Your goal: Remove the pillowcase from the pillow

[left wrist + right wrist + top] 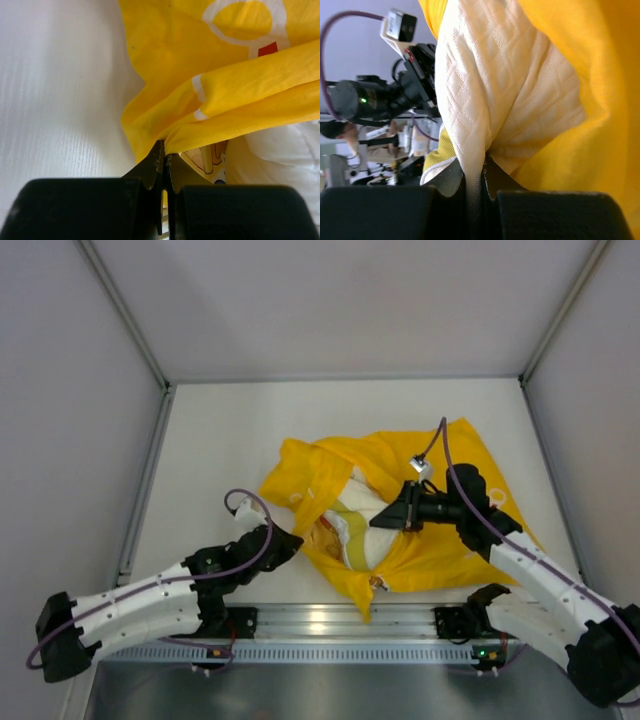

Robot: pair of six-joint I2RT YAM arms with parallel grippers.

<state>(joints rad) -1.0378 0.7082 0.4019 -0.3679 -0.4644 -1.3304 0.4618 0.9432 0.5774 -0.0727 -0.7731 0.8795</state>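
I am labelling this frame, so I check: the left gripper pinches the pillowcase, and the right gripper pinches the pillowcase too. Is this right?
One part is wrong. The left gripper does pinch the pillowcase, but the right gripper pinches the pillow, its cream quilted cloth; the right wrist view shows this.

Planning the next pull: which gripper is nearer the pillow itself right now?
Right. The right gripper is shut on a fold of the pillow. The left gripper pinches the pillowcase edge, and the pillow lies just beyond that grip.
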